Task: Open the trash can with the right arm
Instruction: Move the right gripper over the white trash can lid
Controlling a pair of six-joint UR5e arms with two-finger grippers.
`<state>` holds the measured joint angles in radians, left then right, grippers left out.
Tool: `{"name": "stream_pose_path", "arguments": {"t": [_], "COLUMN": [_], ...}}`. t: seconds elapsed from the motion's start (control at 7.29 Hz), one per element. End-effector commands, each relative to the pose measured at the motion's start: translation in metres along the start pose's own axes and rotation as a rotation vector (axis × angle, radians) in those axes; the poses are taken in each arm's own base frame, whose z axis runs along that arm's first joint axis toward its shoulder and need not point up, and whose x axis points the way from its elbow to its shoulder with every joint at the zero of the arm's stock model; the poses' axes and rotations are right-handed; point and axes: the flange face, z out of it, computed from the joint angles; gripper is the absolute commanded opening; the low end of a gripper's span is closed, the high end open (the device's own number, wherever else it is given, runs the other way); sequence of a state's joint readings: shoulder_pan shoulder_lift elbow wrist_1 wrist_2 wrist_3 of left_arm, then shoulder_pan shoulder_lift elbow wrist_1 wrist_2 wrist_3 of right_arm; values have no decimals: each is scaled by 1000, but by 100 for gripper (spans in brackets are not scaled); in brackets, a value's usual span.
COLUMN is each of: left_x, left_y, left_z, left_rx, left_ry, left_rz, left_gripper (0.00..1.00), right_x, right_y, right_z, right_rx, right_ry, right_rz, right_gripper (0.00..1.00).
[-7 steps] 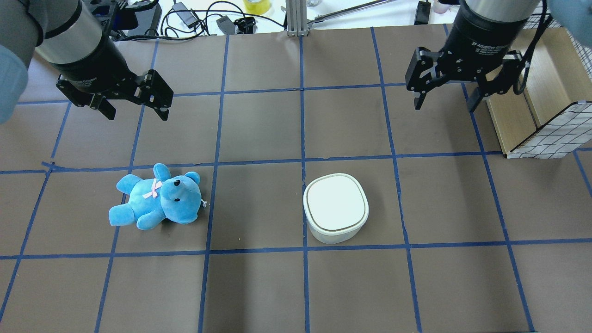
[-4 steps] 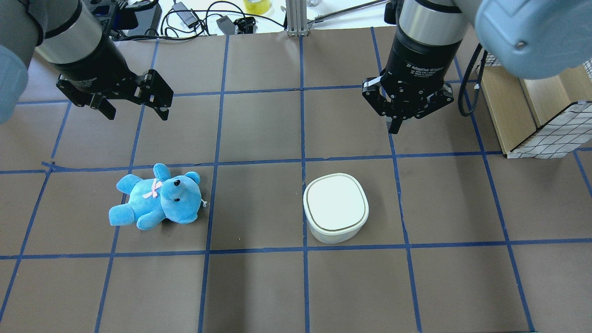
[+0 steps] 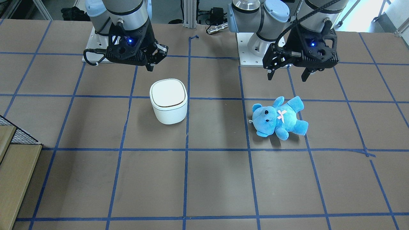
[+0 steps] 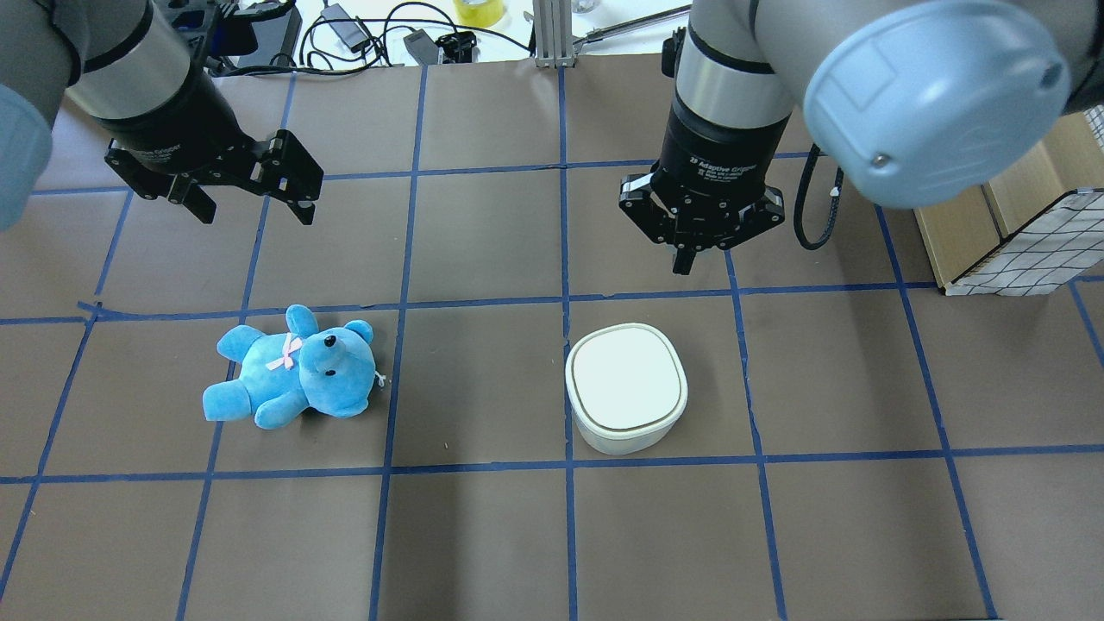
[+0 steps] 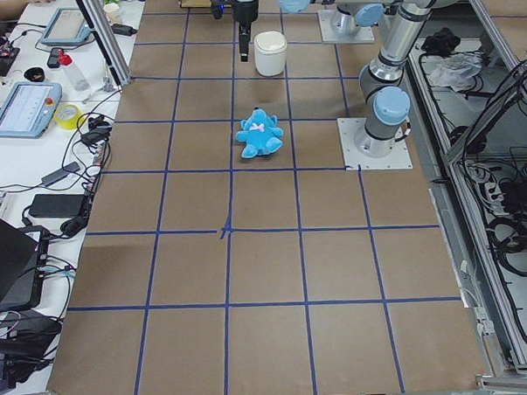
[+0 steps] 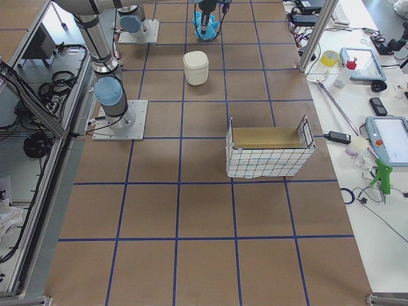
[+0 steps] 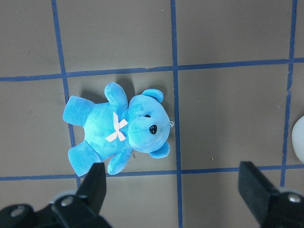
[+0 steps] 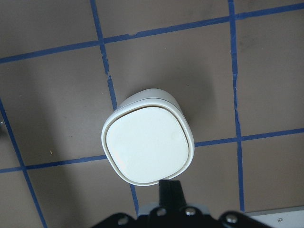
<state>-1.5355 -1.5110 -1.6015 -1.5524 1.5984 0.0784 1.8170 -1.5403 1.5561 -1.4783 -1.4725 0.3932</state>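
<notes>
The white trash can [image 4: 625, 379] stands with its lid closed, right of the table's middle; it also shows in the front view [image 3: 168, 95] and the right wrist view [image 8: 148, 147]. My right gripper [image 4: 681, 259] hangs above the table just beyond the can, apart from it, fingers pressed together and empty. In the front view the right gripper [image 3: 150, 67] is behind the can. In the right wrist view its fingertips [image 8: 171, 190] sit at the can's edge. My left gripper [image 4: 254, 207] is open and empty above the table, beyond a blue teddy bear [image 4: 293, 371].
The teddy bear [image 7: 118, 133] lies on its back left of the can. A wire-and-wood basket [image 4: 1009, 216] stands at the table's right side. Cables and devices [image 4: 362, 34] lie past the far edge. Blue tape lines grid the brown table.
My right arm has swung left and nearer to the trash can, and its fingers have closed from open to shut. The left arm, teddy and can have not moved.
</notes>
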Motion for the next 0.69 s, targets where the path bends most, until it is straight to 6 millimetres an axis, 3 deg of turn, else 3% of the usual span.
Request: {"name": "stream_pose_path", "arguments": {"t": [0.0, 0.14, 0.55], "left_x": [0, 0, 0], "left_y": [0, 0, 0], "left_z": [0, 0, 0], "left_rx": [0, 0, 0], "left_ry": [0, 0, 0], "left_rz": [1, 0, 0], "left_gripper": [100, 100, 100], "right_x": [-1, 1, 2], "right_y": [1, 1, -4], "right_z": [34, 51, 75], "right_rx": [-18, 0, 32], "right_ry": [-17, -24, -36], "right_rz": [0, -2, -3], "right_gripper": [0, 0, 0]}}
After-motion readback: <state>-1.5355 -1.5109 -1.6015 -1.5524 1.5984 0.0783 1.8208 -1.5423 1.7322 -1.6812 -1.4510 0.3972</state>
